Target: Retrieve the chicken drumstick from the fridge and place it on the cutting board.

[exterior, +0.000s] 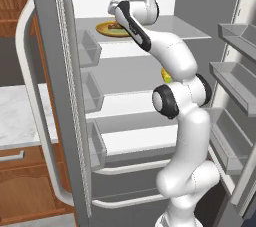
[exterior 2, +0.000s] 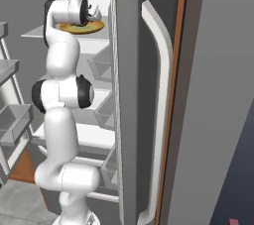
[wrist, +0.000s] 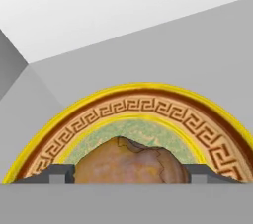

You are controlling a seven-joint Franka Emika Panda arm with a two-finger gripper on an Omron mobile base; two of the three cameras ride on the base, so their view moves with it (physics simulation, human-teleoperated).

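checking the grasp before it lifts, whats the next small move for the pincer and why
Probably close the pincer. In the hand view its two tips sit on either side of the chicken drumstick, which lies on the yellow plate on the fridge shelf. The tips look spread, not yet pressing, so squeezing should come before any lift.

- Chicken drumstick point(wrist: 129, 161) — golden-brown, plump, lying on a round yellow plate point(wrist: 143, 104) with a patterned rim.
- Fridge point(exterior: 60, 96) — grey-silver, doors open, white shelves; the plate sits on the upper shelf point(exterior: 185, 30).
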